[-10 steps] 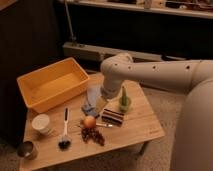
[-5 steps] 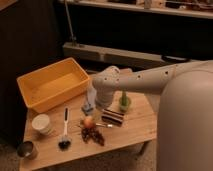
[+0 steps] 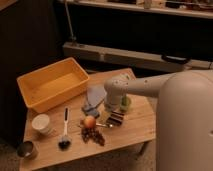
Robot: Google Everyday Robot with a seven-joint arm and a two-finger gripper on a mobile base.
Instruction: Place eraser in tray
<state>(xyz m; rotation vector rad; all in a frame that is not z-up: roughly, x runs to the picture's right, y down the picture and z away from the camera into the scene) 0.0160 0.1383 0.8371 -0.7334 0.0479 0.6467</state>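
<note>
Yellow tray (image 3: 50, 100) sits at the wooden table's (image 3: 137, 125) left end while the gripper (image 3: 111, 106) hangs just over the striped eraser (image 3: 115, 119) mid-table, whether open or closed unclear; a centred pinch across its narrow width looks wisest.

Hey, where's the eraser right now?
In the camera view, the eraser lies on the table beside the round fruit, just under the hand, outside the tray.
</note>
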